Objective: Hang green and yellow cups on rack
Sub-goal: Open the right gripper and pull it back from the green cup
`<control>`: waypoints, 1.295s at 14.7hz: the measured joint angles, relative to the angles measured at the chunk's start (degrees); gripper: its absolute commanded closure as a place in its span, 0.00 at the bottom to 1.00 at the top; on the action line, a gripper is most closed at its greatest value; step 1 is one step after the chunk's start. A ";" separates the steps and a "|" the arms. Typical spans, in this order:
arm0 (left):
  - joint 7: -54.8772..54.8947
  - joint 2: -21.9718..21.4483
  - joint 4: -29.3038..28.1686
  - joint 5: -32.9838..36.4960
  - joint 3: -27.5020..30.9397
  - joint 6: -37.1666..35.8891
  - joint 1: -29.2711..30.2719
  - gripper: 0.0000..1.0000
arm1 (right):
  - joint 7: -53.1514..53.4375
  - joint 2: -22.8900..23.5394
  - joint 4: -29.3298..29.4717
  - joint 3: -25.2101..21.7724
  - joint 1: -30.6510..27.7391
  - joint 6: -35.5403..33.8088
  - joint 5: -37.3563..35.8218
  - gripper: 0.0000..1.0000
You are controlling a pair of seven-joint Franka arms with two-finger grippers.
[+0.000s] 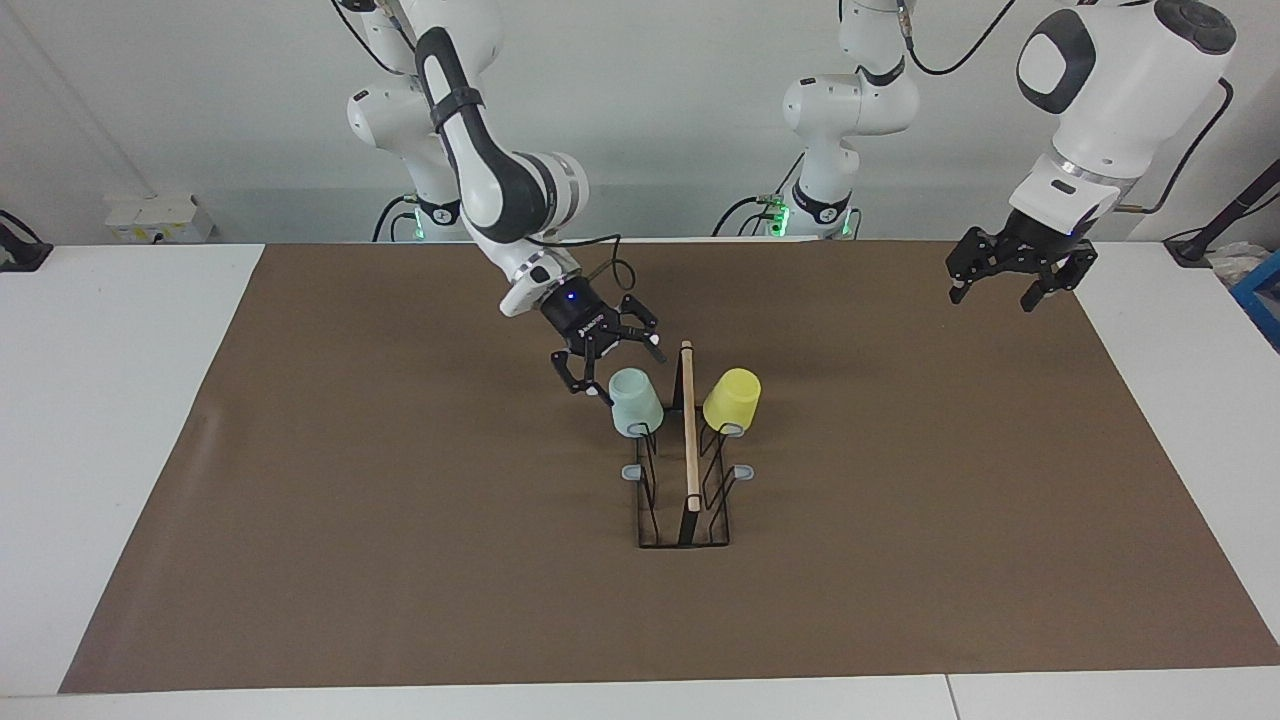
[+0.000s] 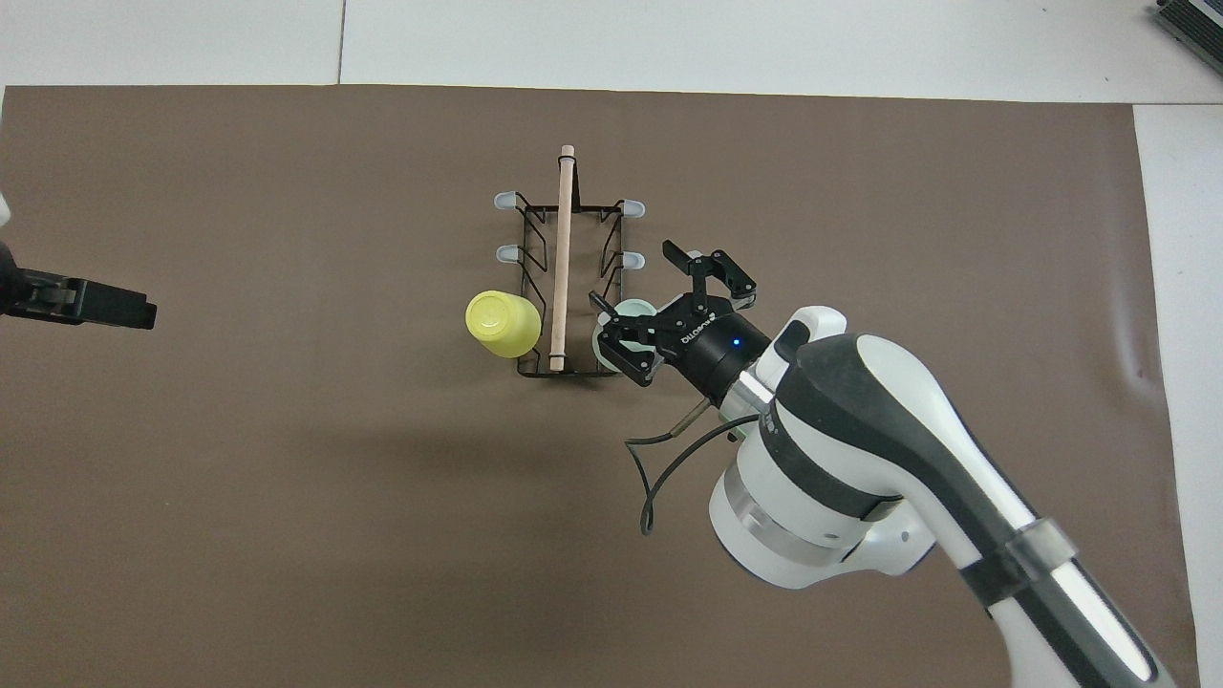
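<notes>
The black wire rack [image 1: 688, 440] with its wooden rod stands mid-table; it also shows in the overhead view [image 2: 564, 258]. The mint green cup [image 1: 635, 400] hangs upside down on the peg nearest the robots, toward the right arm's end [image 2: 631, 311]. The yellow cup [image 1: 732, 400] hangs upside down on the matching peg toward the left arm's end [image 2: 502, 323]. My right gripper [image 1: 615, 368] is open, close over the green cup's robot side, holding nothing [image 2: 638, 287]. My left gripper [image 1: 1010, 285] is open and empty, waiting high over the mat's edge [image 2: 86, 301].
A brown mat [image 1: 300, 500] covers the white table. Several grey-tipped pegs [image 1: 742, 470] farther from the robots are bare. A blue box edge [image 1: 1262, 295] and a black stand sit at the left arm's end of the table.
</notes>
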 measured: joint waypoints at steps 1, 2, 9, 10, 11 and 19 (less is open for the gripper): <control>0.00 0.22 0.87 0.02 0.00 -0.80 0.00 0.00 | 1.49 -0.28 0.35 0.01 -0.58 0.03 -3.43 0.00; 0.00 0.41 1.35 0.03 0.00 -1.15 -0.02 0.00 | 2.19 -0.33 0.64 0.04 -1.48 0.01 -6.43 0.00; 0.02 1.13 1.79 0.10 -0.10 -3.58 -0.15 0.00 | 2.44 -0.18 0.92 0.12 -6.07 -4.24 -20.00 0.00; 0.02 1.13 1.79 0.10 -0.16 -4.02 -0.16 0.00 | 2.63 -0.16 0.91 0.10 -7.38 -6.26 -22.41 0.00; 0.02 1.13 1.77 0.10 -0.19 -4.33 -0.17 0.00 | 3.26 -0.15 0.91 0.08 -8.84 -8.68 -25.07 0.00; 0.02 1.15 1.69 0.13 -0.24 -4.40 -0.18 0.00 | 21.94 -0.15 3.66 -0.09 -23.16 -35.28 -55.67 0.00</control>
